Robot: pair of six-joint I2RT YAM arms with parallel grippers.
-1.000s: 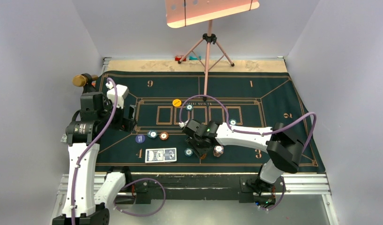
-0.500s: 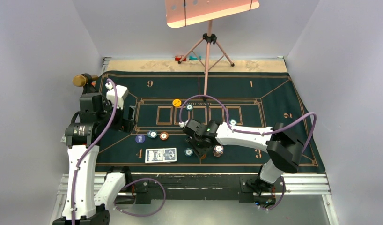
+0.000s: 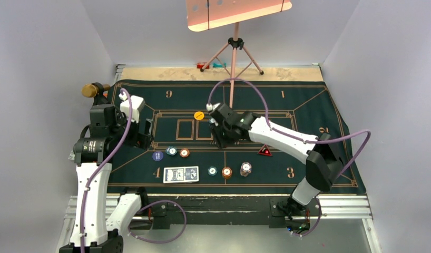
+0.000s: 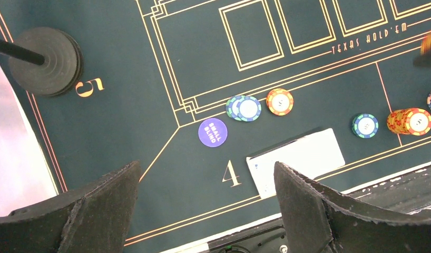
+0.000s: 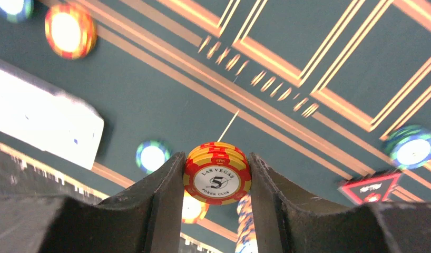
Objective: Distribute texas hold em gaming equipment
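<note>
Between the right gripper's [image 5: 216, 159] fingers sits a small stack of orange chips [image 5: 217, 182], squeezed tight, up off the green mat [image 3: 308, 100], past the card deck [image 3: 180, 174]. Left of the deck, the left gripper [image 4: 206, 171] hangs wide open, holding nothing.

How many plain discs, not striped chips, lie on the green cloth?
2: a blue disc beside the numeral 4, and a yellow disc farther back, next to the right arm, which may hide more.
</note>
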